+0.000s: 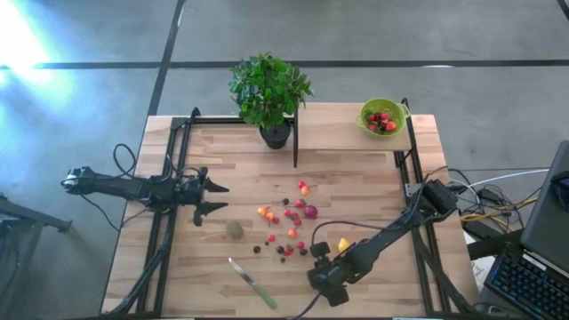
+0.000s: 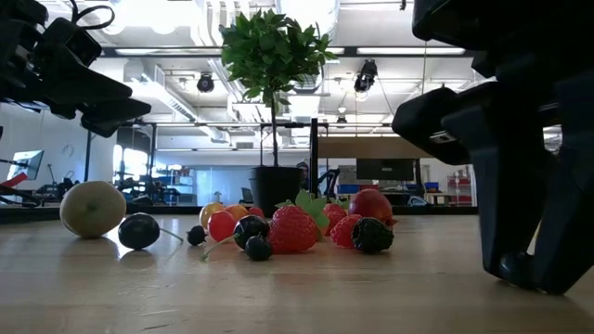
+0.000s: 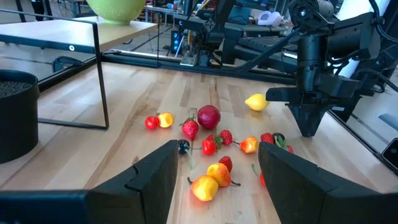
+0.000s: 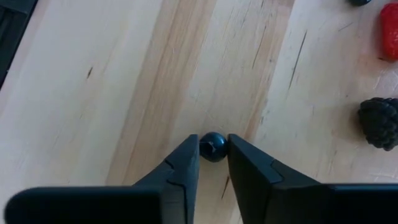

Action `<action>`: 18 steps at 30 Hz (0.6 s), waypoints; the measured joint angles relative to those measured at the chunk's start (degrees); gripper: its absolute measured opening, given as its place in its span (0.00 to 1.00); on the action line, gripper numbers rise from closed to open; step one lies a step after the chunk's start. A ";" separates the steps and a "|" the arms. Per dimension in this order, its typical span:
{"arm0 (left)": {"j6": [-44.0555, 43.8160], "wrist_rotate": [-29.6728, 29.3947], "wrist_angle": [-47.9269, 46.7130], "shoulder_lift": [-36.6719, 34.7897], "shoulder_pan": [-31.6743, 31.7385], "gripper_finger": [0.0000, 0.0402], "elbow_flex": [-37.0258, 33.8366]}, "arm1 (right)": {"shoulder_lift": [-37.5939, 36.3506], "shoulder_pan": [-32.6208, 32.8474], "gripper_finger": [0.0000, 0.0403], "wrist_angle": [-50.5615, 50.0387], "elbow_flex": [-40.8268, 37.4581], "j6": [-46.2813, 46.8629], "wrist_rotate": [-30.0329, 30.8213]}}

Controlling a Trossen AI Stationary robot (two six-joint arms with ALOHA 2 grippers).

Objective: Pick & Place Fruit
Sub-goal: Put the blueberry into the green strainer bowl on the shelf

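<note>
Fruit [image 1: 286,222] lies scattered mid-table, some already in the green bowl [image 1: 382,116] at the far right corner. My right gripper [image 4: 213,155] points straight down at the near edge, fingers pinched onto a small dark berry [image 4: 213,147] for lifting. Left gripper [image 1: 213,197] waits open, clear at the left side.

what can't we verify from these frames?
- High view: the right tool covers the small dark berry at its tips; whether it is lifted is unclear.
- Low view: table contact hidden behind the dark tool.
- Green bowl: fruit count too small.
- Left wrist view: bowl rim cut off by the edge.
</note>
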 joint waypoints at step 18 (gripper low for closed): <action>-0.01 0.02 -0.01 0.00 -0.02 0.57 0.02 | -0.54 -0.04 0.11 -3.97 1.76 -0.28 0.18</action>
